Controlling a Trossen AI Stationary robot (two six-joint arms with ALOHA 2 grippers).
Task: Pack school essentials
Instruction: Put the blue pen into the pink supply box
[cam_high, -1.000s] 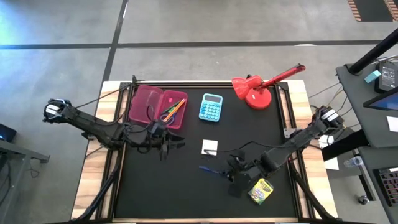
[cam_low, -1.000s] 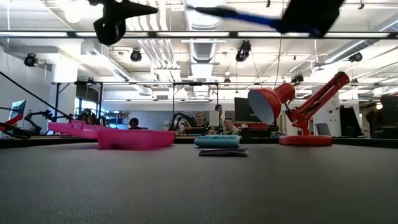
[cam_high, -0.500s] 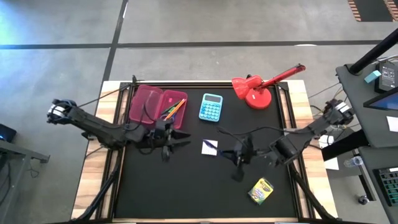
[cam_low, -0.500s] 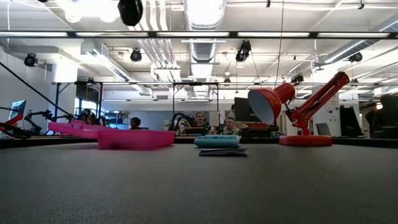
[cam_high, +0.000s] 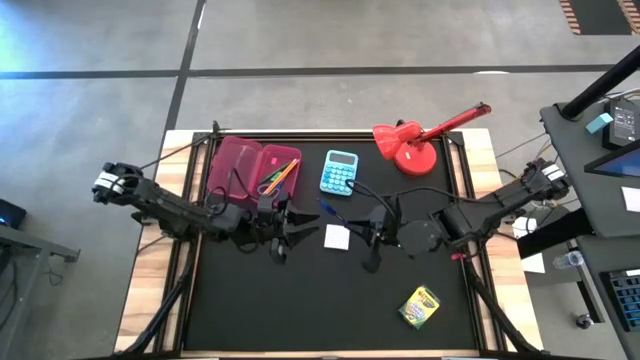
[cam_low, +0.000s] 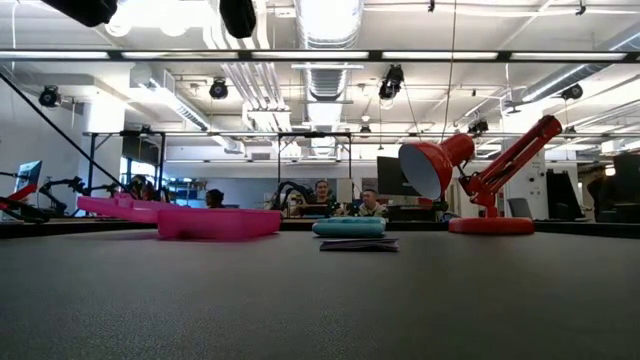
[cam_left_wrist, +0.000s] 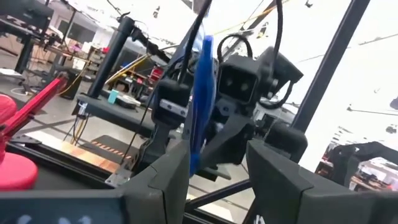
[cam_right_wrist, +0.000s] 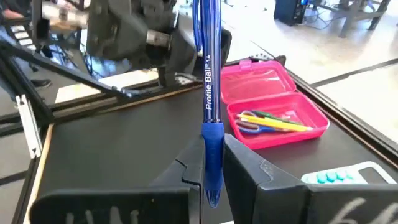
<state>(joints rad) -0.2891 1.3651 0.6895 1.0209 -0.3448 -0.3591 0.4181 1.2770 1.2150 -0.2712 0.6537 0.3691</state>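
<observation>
My right gripper (cam_right_wrist: 211, 149) is shut on the blue pen (cam_right_wrist: 208, 93), above the table's middle (cam_high: 368, 228). The pen (cam_high: 335, 212) stands near my left gripper (cam_high: 290, 232), which is open and hovers beside the pink case. In the left wrist view the pen (cam_left_wrist: 202, 93) stands just ahead of the left gripper (cam_left_wrist: 214, 162); I cannot tell whether they touch. The open pink case (cam_high: 252, 170) holds orange pencils, a green marker and blue-handled scissors (cam_right_wrist: 249, 126). The white pad (cam_high: 337, 237) and the crayon box (cam_high: 420, 307) lie flat on the mat. My right gripper pinches the pen by its dark blue grip section (cam_right_wrist: 213, 140) between both fingers. The fingers come about level from the table's right and grip across the pen, which stands up from them. The pen is lifted clear of the table.
The light-blue calculator (cam_high: 340, 172) and the red desk lamp (cam_high: 410, 145) stand along the far edge, right of the case. The mat's near half is bare apart from the crayon box. People sit in the room beyond the table (cam_low: 340, 200).
My right gripper, keeping its hold on the pen, has moved from beside the crayon box toward the far edge and left, and has turned so that the pen stands near the left gripper. My left gripper has shifted right, toward the pen.
</observation>
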